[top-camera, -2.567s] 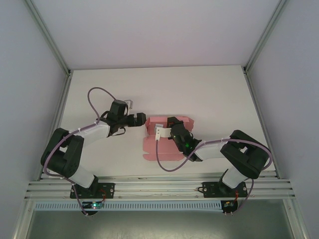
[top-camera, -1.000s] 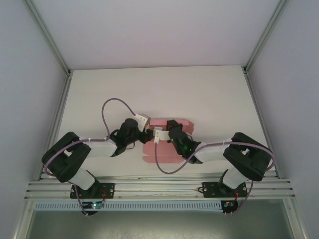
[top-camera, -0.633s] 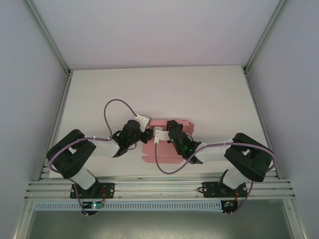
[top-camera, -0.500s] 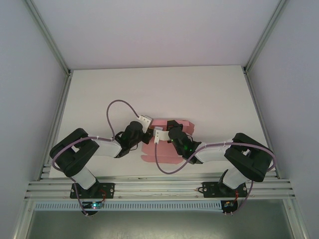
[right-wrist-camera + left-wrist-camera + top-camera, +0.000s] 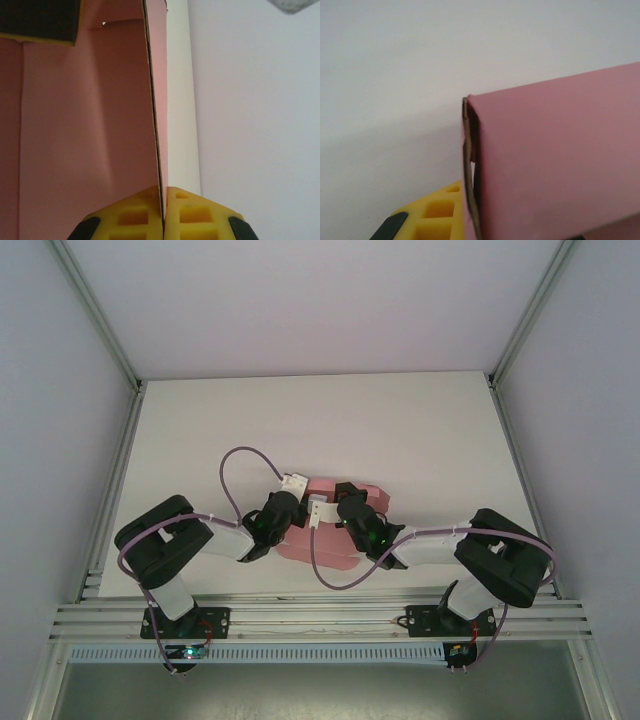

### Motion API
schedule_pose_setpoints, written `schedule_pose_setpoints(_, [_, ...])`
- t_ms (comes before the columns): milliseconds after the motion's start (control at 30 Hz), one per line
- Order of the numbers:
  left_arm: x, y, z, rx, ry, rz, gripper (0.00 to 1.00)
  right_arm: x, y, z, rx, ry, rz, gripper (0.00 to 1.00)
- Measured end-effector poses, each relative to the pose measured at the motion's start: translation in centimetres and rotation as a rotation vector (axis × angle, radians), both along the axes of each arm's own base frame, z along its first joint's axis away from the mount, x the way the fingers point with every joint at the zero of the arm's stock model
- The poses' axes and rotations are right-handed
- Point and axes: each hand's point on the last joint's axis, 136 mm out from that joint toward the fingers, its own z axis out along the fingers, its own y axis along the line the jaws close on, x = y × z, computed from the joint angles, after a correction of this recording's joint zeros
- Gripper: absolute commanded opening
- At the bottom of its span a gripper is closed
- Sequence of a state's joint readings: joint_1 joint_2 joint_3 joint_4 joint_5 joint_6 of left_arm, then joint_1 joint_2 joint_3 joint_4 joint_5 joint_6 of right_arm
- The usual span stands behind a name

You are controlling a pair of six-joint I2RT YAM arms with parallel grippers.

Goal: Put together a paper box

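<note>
The pink paper box (image 5: 325,540) sits on the white table between the two arms, partly folded with its walls raised. My left gripper (image 5: 296,514) is at the box's left end. In the left wrist view one yellow finger (image 5: 437,216) presses against the doubled card edge (image 5: 469,165), and the other finger is hidden behind the pink panel (image 5: 555,160). My right gripper (image 5: 345,496) is shut on an upright wall of the box (image 5: 156,125), with both yellow pads (image 5: 132,217) pinching the thin card. The left arm's black and yellow fingertip (image 5: 40,22) shows inside the box.
The white table (image 5: 400,430) stretches away beyond the box. An aluminium rail (image 5: 320,618) runs along the near edge by the arm bases. Grey side walls and frame posts (image 5: 95,320) close in left and right. Purple cables (image 5: 240,458) loop above the arms.
My left arm has swung right to the box's left end and its jaws have closed on the card. The box has shifted slightly. The right gripper has kept its grip and place.
</note>
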State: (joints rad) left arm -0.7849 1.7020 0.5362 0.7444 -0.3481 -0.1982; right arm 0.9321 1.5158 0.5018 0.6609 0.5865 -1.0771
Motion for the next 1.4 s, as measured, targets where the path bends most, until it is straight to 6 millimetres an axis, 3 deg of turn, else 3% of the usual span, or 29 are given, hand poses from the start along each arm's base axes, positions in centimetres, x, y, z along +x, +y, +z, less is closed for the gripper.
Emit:
schedule_pose_setpoints(467, [0.47,0.60,-0.14,-0.004,-0.012,0.208,0.00,-0.03,0.51,0.11,0.024,0.028,0.004,0.00])
schedule_pose_setpoints(833, [0.54,0.84,-0.28,-0.030,0.007,0.278,0.00,-0.12,0.68,0.07,0.029,0.045,0.013,0.00])
schedule_pose_setpoints(967, [0.41,0.96,-0.26,-0.043,0.015,0.288,0.10,-0.20,0.76,0.07,0.030,0.049,0.020,0.00])
schedule_pose_setpoints(1133, [0.35,0.92,-0.28,-0.043,0.016,0.286,0.00,-0.23,0.81,0.06,0.030,0.050,0.023,0.00])
schedule_pose_setpoints(1233, [0.32,0.67,-0.29,-0.029,0.013,0.263,0.00,-0.20,0.79,0.05,0.026,0.053,0.019,0.00])
schedule_pose_setpoints(1400, [0.40,0.53,-0.11,0.009,-0.002,0.232,0.00,-0.01,0.57,0.13,0.052,0.077,-0.005,0.22])
